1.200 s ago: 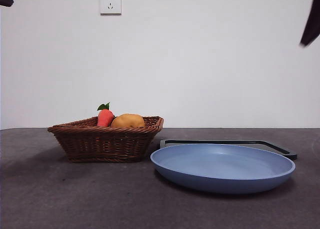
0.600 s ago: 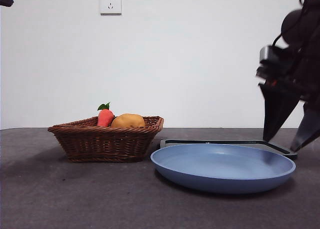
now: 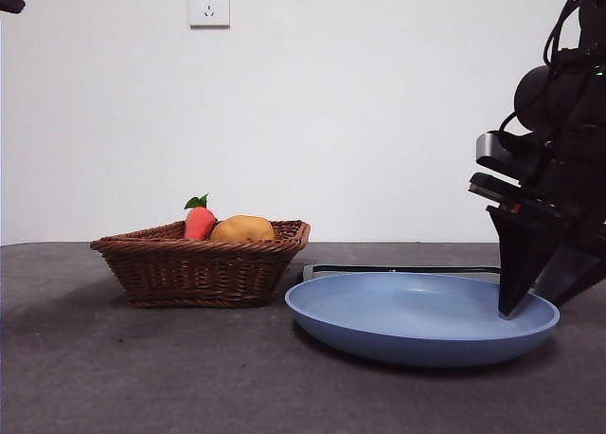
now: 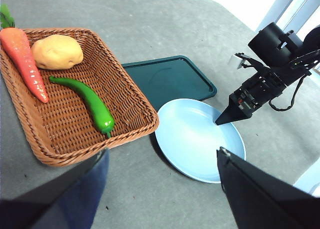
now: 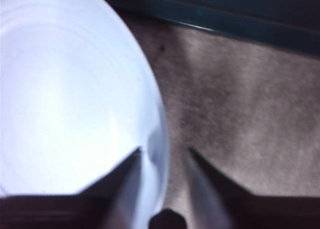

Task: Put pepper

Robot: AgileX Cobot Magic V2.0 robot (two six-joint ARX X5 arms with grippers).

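Note:
The pepper (image 4: pixel 87 103), long, glossy and green, lies in the wicker basket (image 4: pixel 131 96) beside a carrot and a potato. In the front view the basket wall (image 3: pixel 199 268) hides it. My right gripper (image 3: pixel 535 297) is down at the right rim of the blue plate (image 3: pixel 417 316). Its jaws are open and straddle that rim (image 5: pixel 159 114), one inside the plate and one over the table, as the right wrist view shows around the gripper (image 5: pixel 165 150). The left wrist view also shows this gripper (image 4: pixel 220 122) at the plate's far edge. My left gripper (image 4: pixel 162 151) hangs high above the table, open and holding nothing.
A dark green tray (image 4: pixel 172 79) lies flat behind the plate, next to the basket. An orange carrot (image 3: pixel 199 222) and a tan potato (image 3: pixel 242 229) stick up above the basket rim. A wall socket (image 3: pixel 209 6) is on the white wall.
The right arm has come down from the top right corner to the plate's right rim. Basket, plate and tray have not moved.

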